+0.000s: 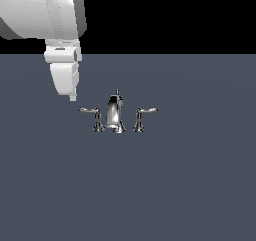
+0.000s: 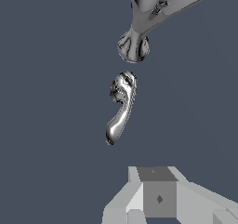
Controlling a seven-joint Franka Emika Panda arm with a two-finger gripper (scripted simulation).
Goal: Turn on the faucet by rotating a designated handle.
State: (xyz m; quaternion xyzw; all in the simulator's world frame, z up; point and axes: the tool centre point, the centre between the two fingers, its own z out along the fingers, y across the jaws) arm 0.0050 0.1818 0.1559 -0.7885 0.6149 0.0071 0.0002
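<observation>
The surface (image 1: 190, 185) carries the faucet (image 1: 115, 114) mid-scene. The arm (image 1: 64, 75) hangs above, well apart from the handle (image 1: 93, 116) on the exterior view's left. Nothing looks turned yet; reaching and rotating remain. Whether the jaws are open is unclear.

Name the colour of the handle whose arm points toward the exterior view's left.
Shiny chrome silver handle; clearest in the wrist view.

Exterior view: looking level from the front, mid-range, at the faucet (image 1: 115, 113). Wrist view: looking straight down, close above the handle (image 2: 120, 108). Sharing that handle (image 1: 92, 116) and spout base.
</observation>
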